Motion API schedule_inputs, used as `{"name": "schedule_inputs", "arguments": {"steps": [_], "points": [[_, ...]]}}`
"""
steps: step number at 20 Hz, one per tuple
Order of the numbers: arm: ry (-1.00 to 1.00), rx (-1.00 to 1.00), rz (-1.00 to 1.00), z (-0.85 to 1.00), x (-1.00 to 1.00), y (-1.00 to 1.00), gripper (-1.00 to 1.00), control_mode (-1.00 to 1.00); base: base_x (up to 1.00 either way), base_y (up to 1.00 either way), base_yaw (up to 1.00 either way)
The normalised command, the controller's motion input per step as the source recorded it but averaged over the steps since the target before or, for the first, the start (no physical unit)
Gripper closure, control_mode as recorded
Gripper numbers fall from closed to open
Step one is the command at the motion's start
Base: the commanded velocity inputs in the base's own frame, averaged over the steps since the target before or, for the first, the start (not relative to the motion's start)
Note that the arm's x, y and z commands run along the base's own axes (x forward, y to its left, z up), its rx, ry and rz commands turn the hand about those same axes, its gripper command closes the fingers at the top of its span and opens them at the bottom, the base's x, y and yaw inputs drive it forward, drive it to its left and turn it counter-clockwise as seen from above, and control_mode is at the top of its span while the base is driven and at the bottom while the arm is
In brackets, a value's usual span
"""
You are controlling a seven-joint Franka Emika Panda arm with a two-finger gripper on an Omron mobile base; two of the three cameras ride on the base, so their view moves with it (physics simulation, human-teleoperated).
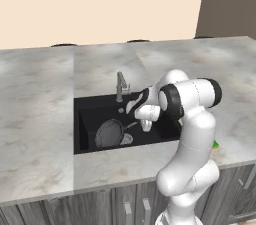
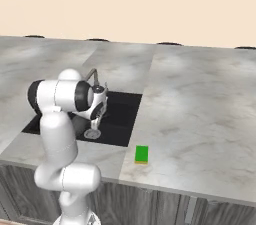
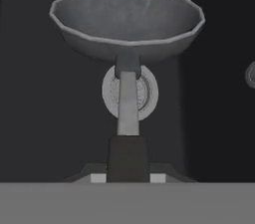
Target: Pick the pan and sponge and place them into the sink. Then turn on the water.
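The grey pan [image 1: 110, 133] is tilted inside the black sink [image 1: 95, 109], its thin dark handle running back to my gripper [image 1: 145, 125]. In the hand view the pan [image 3: 127, 19] fills the top, and its handle comes straight down into my gripper [image 3: 128, 170], which is shut on the handle's end. The round silver drain [image 3: 148, 93] shows behind the handle. The green sponge [image 2: 142, 154] lies flat on the counter near the front edge, right of the sink [image 2: 125, 104] and apart from the arm. A sliver of the sponge [image 1: 215, 144] peeks out behind my arm.
The small grey faucet [image 1: 120, 86] stands at the sink's back rim, just behind my hand, with no stream falling from it. Grey marble counter [image 2: 200, 99] stretches wide on both sides. Cabinet fronts run below the front edge.
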Motion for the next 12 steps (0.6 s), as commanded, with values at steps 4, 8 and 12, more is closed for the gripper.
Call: {"name": "schedule_inputs", "arguments": {"steps": [4, 8, 12], "points": [[0.00, -0.07, 0.07, -0.26, 0.28, 0.27, 1.00, -1.00, 0.00, 0.00, 0.00], [0.00, -0.14, 0.04, -0.40, 0.37, 0.08, 1.00, -1.00, 0.00, 0.00, 0.00], [0.00, -0.16, 0.01, -0.49, 0.46, 0.00, 1.00, -1.00, 0.00, 0.00, 0.00]]}}
